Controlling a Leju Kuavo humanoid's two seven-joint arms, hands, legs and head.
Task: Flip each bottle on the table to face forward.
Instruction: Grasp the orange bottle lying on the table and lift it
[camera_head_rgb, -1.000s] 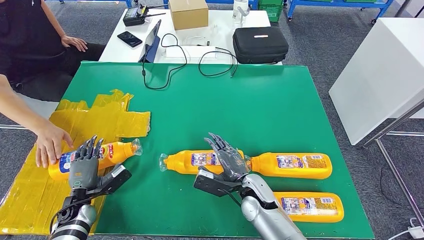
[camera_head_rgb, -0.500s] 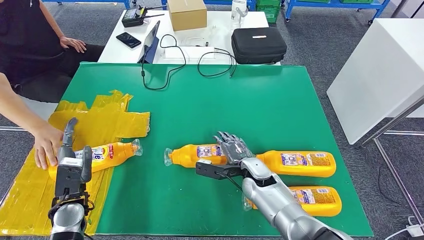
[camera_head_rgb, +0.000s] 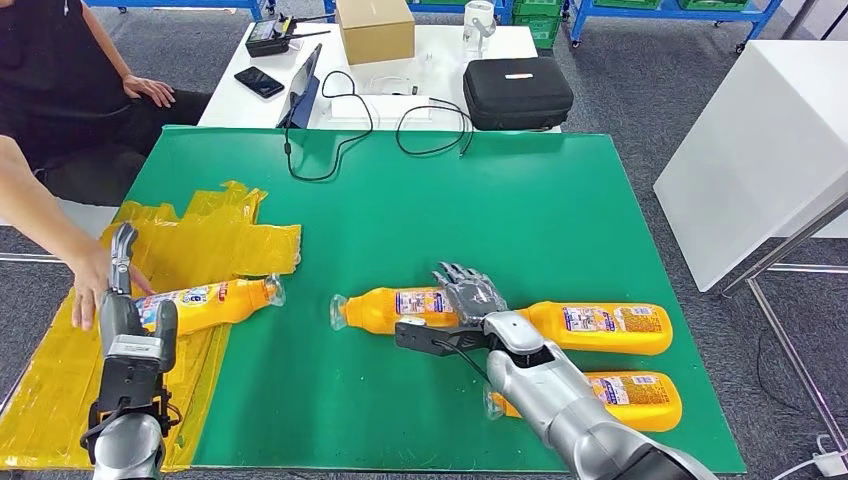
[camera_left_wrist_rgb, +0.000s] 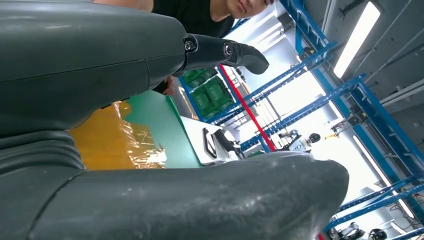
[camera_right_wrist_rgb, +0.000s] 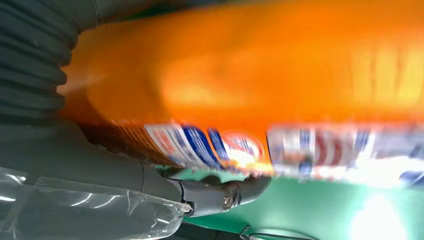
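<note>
Several orange bottles lie on their sides on the green table (camera_head_rgb: 560, 200). My right hand (camera_head_rgb: 468, 300) lies over the middle bottle (camera_head_rgb: 395, 308), fingers stretched out past its far side and thumb along its near side. The right wrist view has that bottle (camera_right_wrist_rgb: 280, 70) blurred against the palm, with the index finger under it. Two more bottles lie to the right, one (camera_head_rgb: 600, 328) behind the other (camera_head_rgb: 625, 398). My left hand (camera_head_rgb: 130, 320) stands upright, holding nothing, just in front of the left bottle (camera_head_rgb: 205, 303). A person's hand (camera_head_rgb: 90, 285) touches that bottle's base.
Crumpled yellow plastic sheet (camera_head_rgb: 200, 235) covers the table's left side under the left bottle. Cables (camera_head_rgb: 330, 140) trail over the far edge. A white table behind holds a black case (camera_head_rgb: 518, 90), a cardboard box (camera_head_rgb: 375, 28) and a phone (camera_head_rgb: 259, 80). A white cabinet (camera_head_rgb: 760, 150) stands at right.
My right hand came down from above the middle bottle and is only starting to close over it. My left hand drew back off the left bottle, turned upright and shifted left.
</note>
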